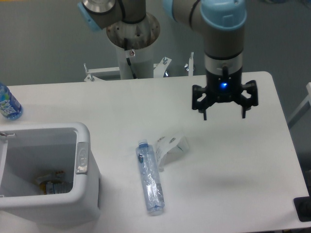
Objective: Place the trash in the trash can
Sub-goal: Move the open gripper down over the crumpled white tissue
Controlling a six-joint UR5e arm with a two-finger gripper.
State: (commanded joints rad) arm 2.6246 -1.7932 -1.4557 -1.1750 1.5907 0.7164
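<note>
A long crushed clear plastic bottle (150,178) with a blue cap lies on the white table, cap end pointing away. A smaller crumpled clear wrapper (171,147) lies touching its upper right side. The white trash can (83,194) with a grey latch (81,158) stands at the front left, open at the top, with some items inside. My gripper (224,114) hangs above the table to the right of and beyond the trash, fingers spread wide, open and empty.
An uncrushed blue-labelled water bottle (7,103) stands at the table's left edge behind the bin. The arm's base column (133,43) rises at the back centre. The table's right edge (286,131) runs close to the gripper.
</note>
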